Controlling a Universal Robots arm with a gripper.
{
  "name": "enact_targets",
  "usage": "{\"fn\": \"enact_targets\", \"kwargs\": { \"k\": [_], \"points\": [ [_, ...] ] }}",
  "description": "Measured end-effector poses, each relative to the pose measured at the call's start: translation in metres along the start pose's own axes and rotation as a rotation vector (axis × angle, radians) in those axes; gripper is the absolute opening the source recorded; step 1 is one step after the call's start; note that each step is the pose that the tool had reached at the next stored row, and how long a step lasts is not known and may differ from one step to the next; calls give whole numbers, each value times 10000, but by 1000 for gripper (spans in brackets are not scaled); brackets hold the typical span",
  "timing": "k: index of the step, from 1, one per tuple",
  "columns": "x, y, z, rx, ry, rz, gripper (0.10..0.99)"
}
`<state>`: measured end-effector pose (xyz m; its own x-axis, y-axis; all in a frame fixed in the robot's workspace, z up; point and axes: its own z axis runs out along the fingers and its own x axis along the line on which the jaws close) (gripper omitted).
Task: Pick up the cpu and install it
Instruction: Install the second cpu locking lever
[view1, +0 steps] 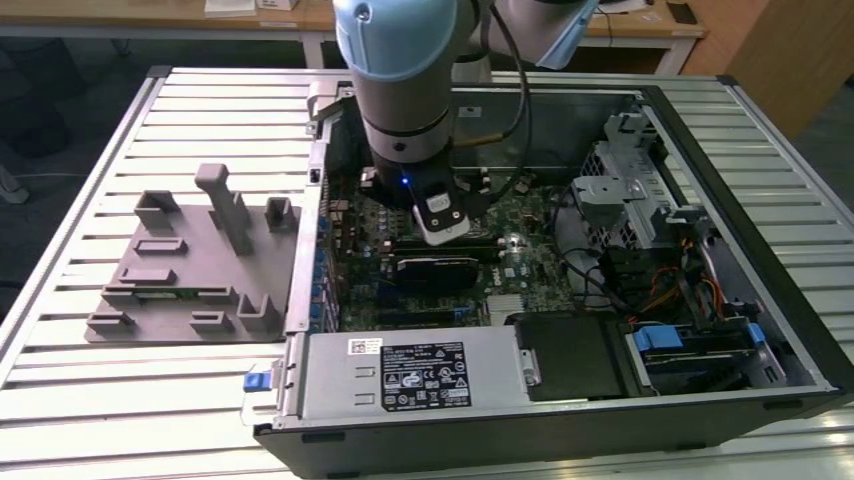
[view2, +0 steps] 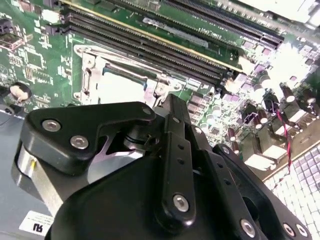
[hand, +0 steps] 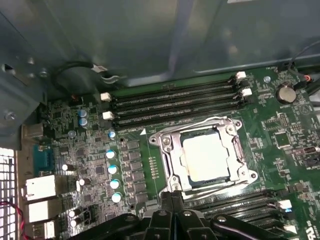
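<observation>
Gripper low over motherboard, finger state: cannot tell. CPU seated flat inside socket frame, nothing visibly held. Likely light, stiff, fragile underside; best handled by rim edges

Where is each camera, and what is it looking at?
Exterior view: off the arm, above, looking down on the open computer case and grey tray; the arm reaches into the case.
First wrist view: rides on the arm, looking at the cpu lying in its socket; gripper at the edge.
Second wrist view: also on the arm, close behind the gripper.
Both wrist views share the cpu.
</observation>
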<state>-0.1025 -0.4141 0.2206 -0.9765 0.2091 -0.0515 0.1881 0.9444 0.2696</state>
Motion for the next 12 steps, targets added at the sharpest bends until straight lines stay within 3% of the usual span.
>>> {"fn": "enact_targets", "kwargs": {
  "k": [12],
  "points": [
    [-144, 144, 55, 485, -110, 5, 106]
  ]
}}
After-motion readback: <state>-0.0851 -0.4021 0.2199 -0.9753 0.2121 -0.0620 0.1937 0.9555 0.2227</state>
